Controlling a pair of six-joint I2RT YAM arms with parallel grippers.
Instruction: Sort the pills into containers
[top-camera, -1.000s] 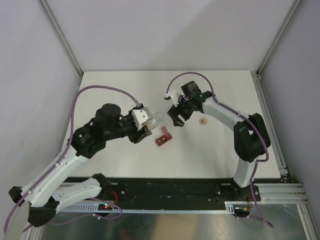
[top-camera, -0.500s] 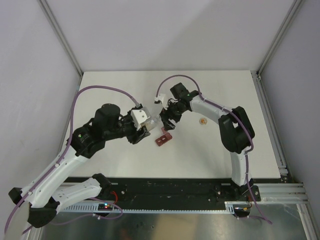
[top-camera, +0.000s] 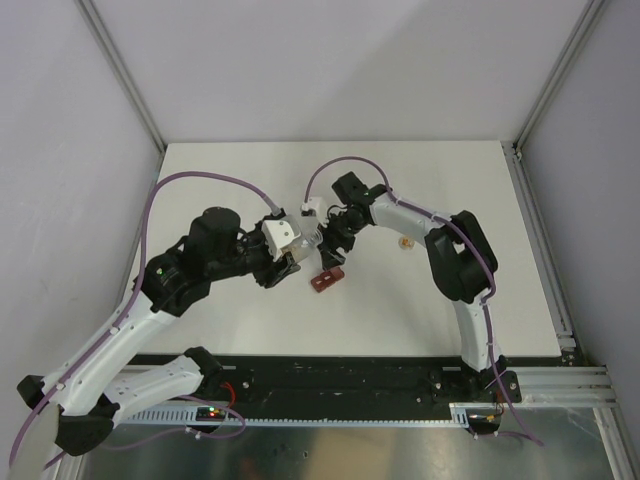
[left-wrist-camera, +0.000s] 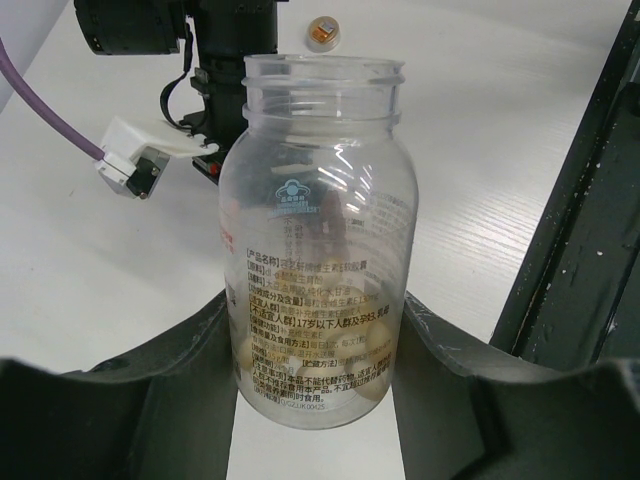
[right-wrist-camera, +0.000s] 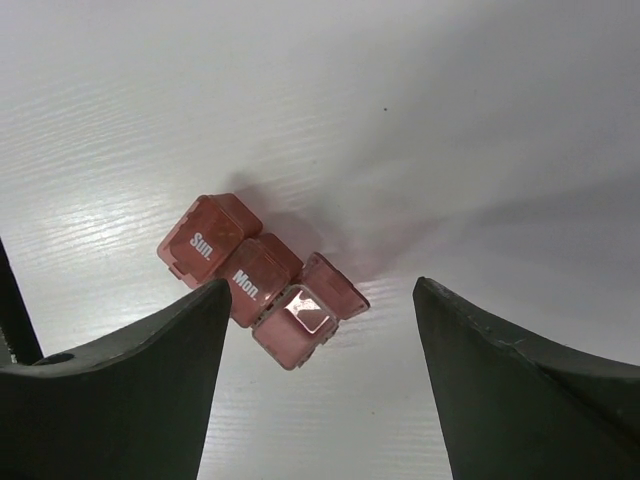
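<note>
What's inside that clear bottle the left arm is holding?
Pale round pills lie along the bottom of the bottle. Its printed label partly covers them, so they cannot be counted.

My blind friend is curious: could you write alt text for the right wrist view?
A dark red three-compartment pill strip lies on a white table, lids marked Sun. and Mon. shut, the third apparently open. Two gripper fingers frame it, spread apart.
</note>
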